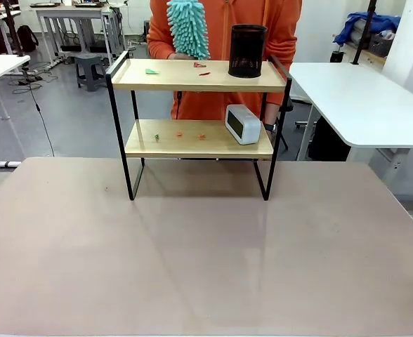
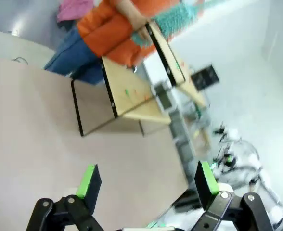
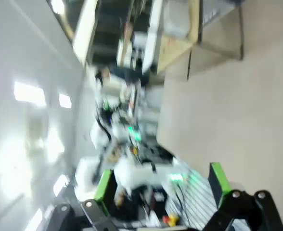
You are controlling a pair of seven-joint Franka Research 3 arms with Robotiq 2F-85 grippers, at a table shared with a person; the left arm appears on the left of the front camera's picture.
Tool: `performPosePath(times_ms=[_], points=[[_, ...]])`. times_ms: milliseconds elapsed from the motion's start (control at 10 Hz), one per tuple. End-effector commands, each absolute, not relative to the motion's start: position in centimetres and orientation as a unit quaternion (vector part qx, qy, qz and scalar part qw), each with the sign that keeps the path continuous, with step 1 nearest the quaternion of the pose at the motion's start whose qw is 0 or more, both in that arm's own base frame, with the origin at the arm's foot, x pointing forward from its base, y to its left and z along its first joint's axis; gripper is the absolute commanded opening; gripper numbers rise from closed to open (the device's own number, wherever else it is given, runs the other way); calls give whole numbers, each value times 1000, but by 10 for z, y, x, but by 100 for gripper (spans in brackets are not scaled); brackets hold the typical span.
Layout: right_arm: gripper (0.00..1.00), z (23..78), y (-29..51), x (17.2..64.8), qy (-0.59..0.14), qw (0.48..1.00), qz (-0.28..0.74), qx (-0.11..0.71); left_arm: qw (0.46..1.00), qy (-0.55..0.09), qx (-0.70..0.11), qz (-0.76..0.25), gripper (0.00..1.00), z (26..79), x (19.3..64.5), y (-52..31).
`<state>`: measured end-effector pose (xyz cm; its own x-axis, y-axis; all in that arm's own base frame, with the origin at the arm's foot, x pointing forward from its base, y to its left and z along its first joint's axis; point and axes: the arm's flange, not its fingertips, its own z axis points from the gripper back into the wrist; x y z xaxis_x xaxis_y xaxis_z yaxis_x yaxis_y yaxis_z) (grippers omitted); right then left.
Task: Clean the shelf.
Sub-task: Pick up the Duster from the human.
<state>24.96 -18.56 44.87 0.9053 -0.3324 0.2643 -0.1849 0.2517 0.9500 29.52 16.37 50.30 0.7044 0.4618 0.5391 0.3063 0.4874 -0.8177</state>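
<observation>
- The left end effector (image 2: 147, 179) hangs above the near part of the surface. Its two green-padded fingers are spread wide with nothing between them.
- The right end effector (image 3: 161, 183) is also spread wide and empty. Its view is badly blurred, with an edge of the surface beyond the fingers.
- One surface (image 1: 206, 267), a matte beige-brown top, is bare across its near and middle stretch.
- One shelf (image 1: 192, 84) stands upright on the far part of the surface, about at its middle. It has two light wooden boards in a thin black frame.
- The top board carries one black mesh cup (image 1: 248, 50), upright at the right end. It also carries three small scraps (image 1: 152, 71): one green at the left and two reddish near the middle.
- The lower board carries one small white clock (image 1: 242, 124) at the right end, turned at an angle to the board's edge. Three more scraps, one green and two orange, lie spaced out to its left.
- One person (image 1: 284, 35) in an orange top stands just behind the shelf. The person holds one teal fluffy duster (image 1: 187, 28) above the top board's rear edge, left of the mesh cup.
- In the room, two white tables (image 1: 361, 98) flank the scene, one on each side. One grey stool (image 1: 90, 70) stands on the grey floor at far left, cables trail nearby, and more desks stand farther back.
</observation>
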Motion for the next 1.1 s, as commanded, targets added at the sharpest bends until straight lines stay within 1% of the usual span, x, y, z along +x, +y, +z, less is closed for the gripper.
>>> performPosePath(times_ms=[0,100,1000], points=[[100,448,-122,271,-338,753,-176,537,768,-394,-496,99,100,436,265,93],[100,449,-186,250,-212,762,-48,610,774,-381,-504,50,100,503,295,164],[100,449,-186,250,-212,762,-48,610,774,-381,-504,50,100,503,295,164]])
